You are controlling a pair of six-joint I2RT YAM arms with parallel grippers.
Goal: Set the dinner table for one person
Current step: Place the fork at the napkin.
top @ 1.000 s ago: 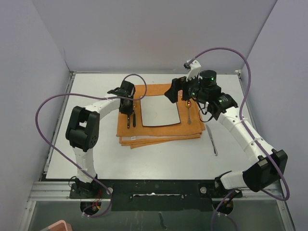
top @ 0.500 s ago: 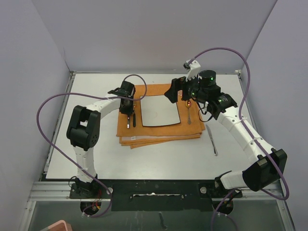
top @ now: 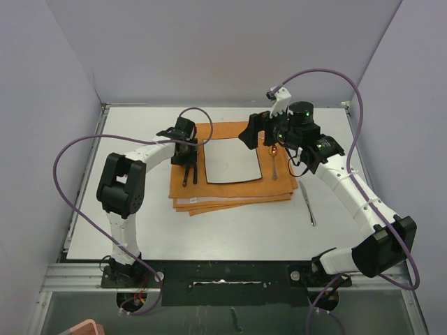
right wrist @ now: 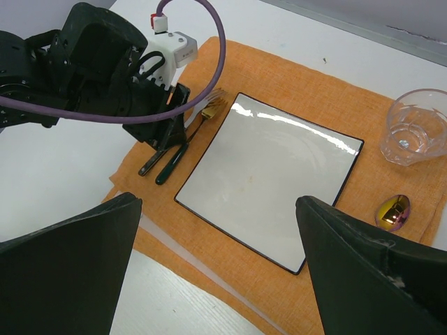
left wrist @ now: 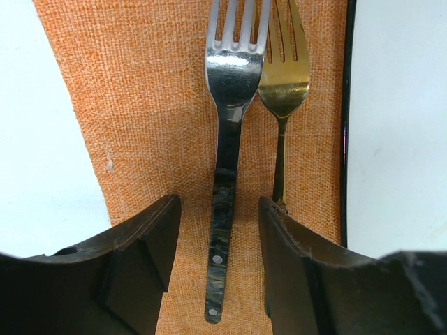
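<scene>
The dinner table (top: 140,230) holds an orange placemat (top: 230,192) with a square white plate (top: 232,162) on it. Two forks lie left of the plate: a silver one with a dark handle (left wrist: 227,139) and a gold one (left wrist: 283,84). My left gripper (left wrist: 218,265) is open and low over them, with its jaws either side of the silver fork's handle. It also shows in the top view (top: 187,157). My right gripper (right wrist: 220,265) is open and empty, high above the plate (right wrist: 269,174).
A clear glass (right wrist: 417,127) and an iridescent spoon (right wrist: 393,211) sit on the placemat right of the plate. A knife (top: 307,202) lies on the bare table to the right of the placemat. Walls enclose the table on three sides.
My left gripper has shifted slightly over the forks, and the silver fork's handle now lies a little more tilted. The right arm has not moved.
</scene>
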